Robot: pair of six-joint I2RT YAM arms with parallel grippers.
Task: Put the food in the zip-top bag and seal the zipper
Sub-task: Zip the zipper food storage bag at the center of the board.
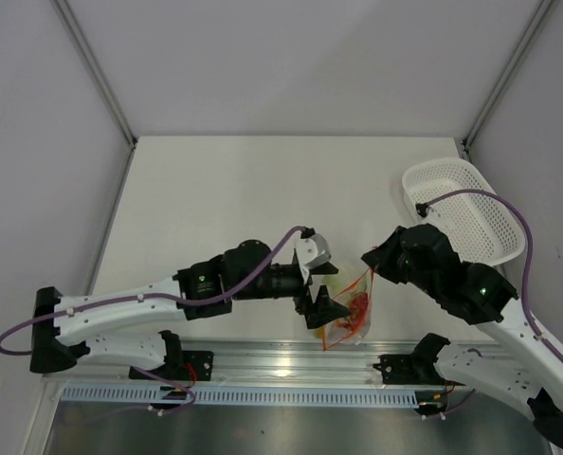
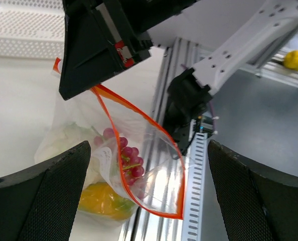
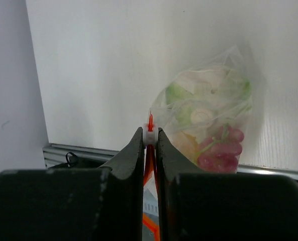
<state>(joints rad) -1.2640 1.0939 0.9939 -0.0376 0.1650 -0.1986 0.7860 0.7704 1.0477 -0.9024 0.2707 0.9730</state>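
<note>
Two grippers: both work over the near edge of the counter (image 1: 225, 199), one on each side of the zip-top bag (image 1: 350, 315).
Rail: a metal rail (image 1: 263, 358) runs along that near edge, and the bag's lower corner hangs above it.
Bag: it hangs tilted from one top corner. Whether its bottom rests on the counter cannot be told.
Food: the grape bunch (image 2: 129, 160), the yellow-orange fruit (image 2: 101, 198), the green piece (image 3: 176, 93) and the whitish piece (image 3: 201, 80) all sit inside the bag, so the filling looks done.
Left gripper (image 1: 321, 289): spread wide and holding nothing, with one finger on either side of the bag.
Right gripper (image 1: 369, 258): narrow and clamped on the zipper (image 2: 139, 108) at the bag's top corner, with a small white tab (image 3: 149, 136) showing between its fingertips.
Zipper: below the clamp the two orange-red strips part into a gaping loop, so the mouth looks unsealed.
Step in hand: probably the sealing.
Doing it well: the right gripper should hold its pinch as an anchor. The left gripper should close on both strips just beside that pinch, then run along the mouth to the free end while keeping the strip taut and straight.
Risk: closing on only one strip, or on the film below it, would leave a gap.
Basket (image 1: 466, 204): it sits at the far right, well apart from the bag.
</note>
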